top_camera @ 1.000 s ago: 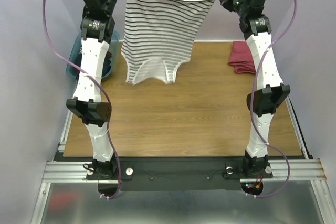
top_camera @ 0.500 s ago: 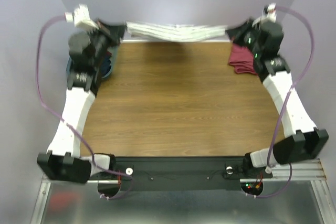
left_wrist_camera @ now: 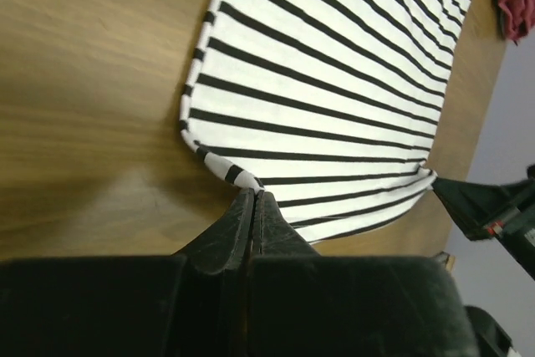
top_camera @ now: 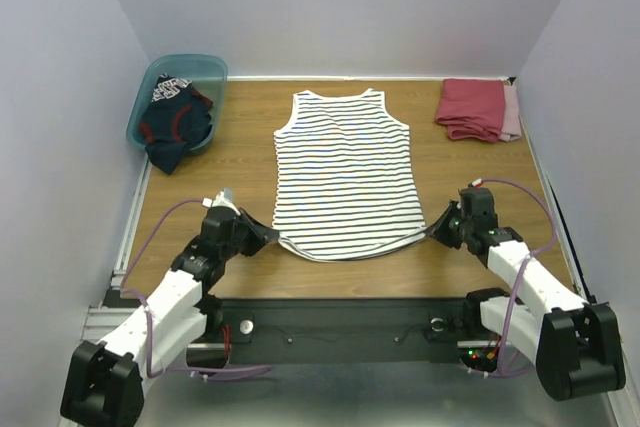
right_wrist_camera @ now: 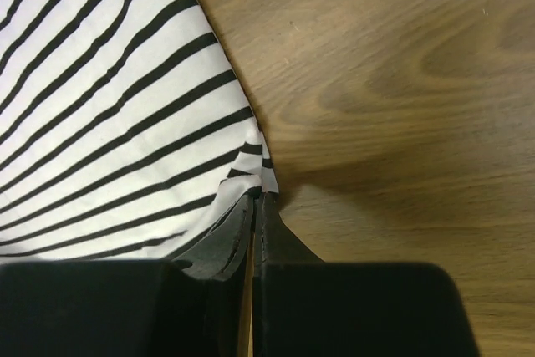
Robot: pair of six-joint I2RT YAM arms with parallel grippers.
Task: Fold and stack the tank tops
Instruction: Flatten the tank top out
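The white striped tank top lies flat on the table, straps at the far side, hem toward me. My left gripper is shut on its near left hem corner. My right gripper is shut on its near right hem corner. Both grippers are low at the table surface. The navy tank top with red trim lies crumpled in the teal bin at the far left, spilling over its near rim.
A folded red cloth with a pink one under it lies at the far right corner. The table's near edge runs just behind both grippers. Purple cables loop off both arms.
The striped top hung high between the raised grippers; both arms swung down and toward me, and it now lies spread flat on the table, still gripped at its hem corners.
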